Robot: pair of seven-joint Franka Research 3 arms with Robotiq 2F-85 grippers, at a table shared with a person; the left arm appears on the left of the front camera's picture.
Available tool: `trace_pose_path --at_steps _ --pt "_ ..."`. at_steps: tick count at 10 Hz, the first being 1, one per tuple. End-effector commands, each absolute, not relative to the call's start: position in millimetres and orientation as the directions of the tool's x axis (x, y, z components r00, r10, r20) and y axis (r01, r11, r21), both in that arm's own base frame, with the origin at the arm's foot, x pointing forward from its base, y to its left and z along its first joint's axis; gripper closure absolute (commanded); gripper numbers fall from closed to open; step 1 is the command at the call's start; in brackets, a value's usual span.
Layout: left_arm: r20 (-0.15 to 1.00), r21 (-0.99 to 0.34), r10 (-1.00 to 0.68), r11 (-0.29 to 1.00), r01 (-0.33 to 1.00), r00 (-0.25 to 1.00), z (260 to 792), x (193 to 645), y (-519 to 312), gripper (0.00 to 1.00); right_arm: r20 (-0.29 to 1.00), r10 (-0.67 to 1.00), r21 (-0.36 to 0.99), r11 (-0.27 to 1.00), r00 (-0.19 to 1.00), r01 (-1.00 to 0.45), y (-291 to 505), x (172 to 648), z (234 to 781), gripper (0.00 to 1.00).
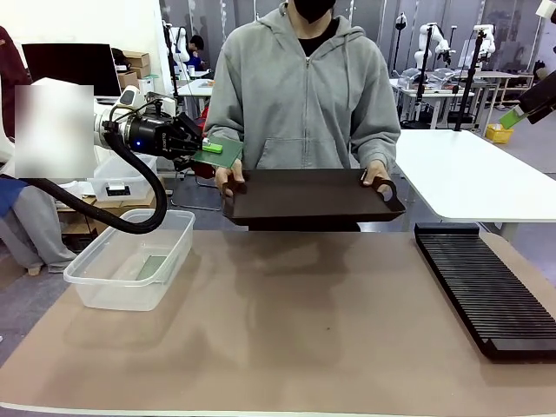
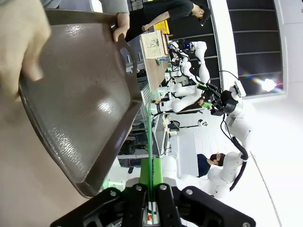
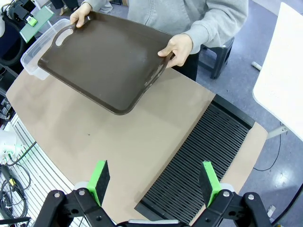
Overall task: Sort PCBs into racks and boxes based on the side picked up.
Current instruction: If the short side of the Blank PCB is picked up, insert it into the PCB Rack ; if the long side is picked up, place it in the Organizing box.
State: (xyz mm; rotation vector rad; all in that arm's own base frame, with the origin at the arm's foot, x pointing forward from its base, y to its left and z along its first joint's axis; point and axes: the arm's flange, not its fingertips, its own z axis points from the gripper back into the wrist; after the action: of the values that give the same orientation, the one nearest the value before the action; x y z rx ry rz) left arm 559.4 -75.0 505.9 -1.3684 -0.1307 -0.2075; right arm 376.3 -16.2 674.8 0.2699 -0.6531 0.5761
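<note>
Brown table covering (image 1: 287,330) is spread across the near foreground of the front view, bare at its middle. Black rack (image 1: 486,287), long and flat with many narrow parallel slots, is laid on the covering at the robot's right side; it is also seen from above in the right wrist view (image 3: 208,161), just beyond the fingers. Clear plastic tub (image 1: 130,258), rectangular with rounded corners and a rim, is set at the robot's left edge of the table; something flat and greenish is seen through its wall, but what it is cannot be told. Dark brown tray (image 1: 308,193) with two handle cut-outs is held above the far edge of the table by a person in a grey hooded top, one hand (image 1: 231,181) at each end; nothing is seen lying on its surface in the right wrist view (image 3: 106,59). Left gripper (image 1: 201,149) is raised beside the tray's end, above and beyond the tub, its fingers clamped on one green PCB (image 1: 220,152); in the left wrist view the board is seen edge-on as a thin green line (image 2: 151,142) pinched between the two closed fingers, next to the tray's rim (image 2: 118,137). Right gripper (image 3: 155,182) is held high over the rack with its green-padded fingers spread wide apart and nothing between them.
</note>
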Motion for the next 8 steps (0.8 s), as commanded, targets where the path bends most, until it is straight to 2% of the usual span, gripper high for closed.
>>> trace_pose_path --at_steps 1,8 --pt "0.214 -0.956 -0.07 0.187 0.224 0.974 505.9 559.6 -74.9 1.0 0.638 0.417 0.06 0.811 0.647 -0.582 -15.8 376.4 673.6 0.0" --pt "0.214 -0.956 -0.07 0.187 0.224 0.974 505.9 559.6 -74.9 1.0 0.638 0.417 0.06 0.811 0.647 -0.582 -15.8 376.4 673.6 0.0"
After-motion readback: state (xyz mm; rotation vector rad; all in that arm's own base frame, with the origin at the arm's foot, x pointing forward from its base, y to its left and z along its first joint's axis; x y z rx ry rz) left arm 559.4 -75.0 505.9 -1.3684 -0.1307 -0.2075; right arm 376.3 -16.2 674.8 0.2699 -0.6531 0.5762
